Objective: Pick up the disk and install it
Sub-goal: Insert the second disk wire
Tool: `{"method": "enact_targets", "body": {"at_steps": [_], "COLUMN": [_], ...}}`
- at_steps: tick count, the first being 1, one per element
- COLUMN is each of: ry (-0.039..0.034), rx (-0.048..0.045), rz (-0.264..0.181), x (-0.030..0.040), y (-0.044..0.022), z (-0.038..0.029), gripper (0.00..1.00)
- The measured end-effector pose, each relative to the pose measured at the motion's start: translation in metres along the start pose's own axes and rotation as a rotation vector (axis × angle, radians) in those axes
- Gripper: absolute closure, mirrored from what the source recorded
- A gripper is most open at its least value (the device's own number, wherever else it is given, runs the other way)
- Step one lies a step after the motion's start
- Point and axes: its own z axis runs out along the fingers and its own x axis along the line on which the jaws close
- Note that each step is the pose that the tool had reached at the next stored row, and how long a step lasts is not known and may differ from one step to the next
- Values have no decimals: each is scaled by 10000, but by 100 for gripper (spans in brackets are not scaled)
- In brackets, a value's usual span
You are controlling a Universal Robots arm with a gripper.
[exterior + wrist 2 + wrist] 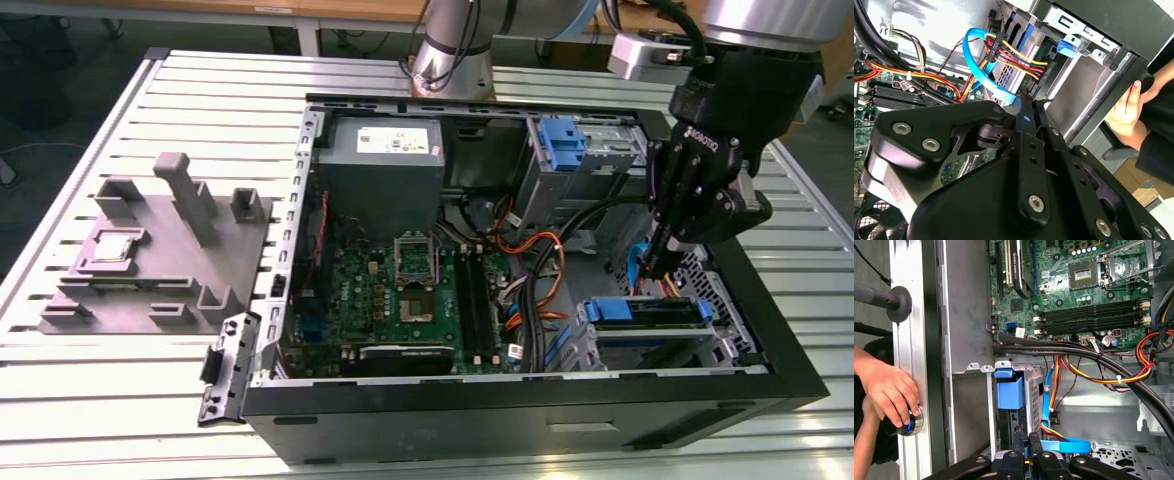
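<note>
The disk (654,313) sits in the lower drive bay at the computer case's front corner, on the exterior view's right, with its blue rail (1010,392) showing. Blue and red-yellow cables (1004,60) run to its end. My gripper (654,268) hangs inside the case just above that bay. The fingers are closed on the blue cable, and in both wrist views the fingertips (1025,437) (1034,102) point at the cable end of the disk.
The open case (534,400) lies on a slatted metal table (120,400). A person's hand (891,390) (1126,107) rests on a black knob at the table's edge. A second blue-railed bay (567,140), the motherboard (400,290) and a grey fixture (160,250) holding a small chip are nearby.
</note>
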Motion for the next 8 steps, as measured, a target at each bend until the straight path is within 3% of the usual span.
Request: {"method": "enact_targets", "body": {"at_steps": [8], "ry": [-2], "rx": [23], "rz": [1], "x": [31], "y": [0], "z": [13], "gripper": [84]}}
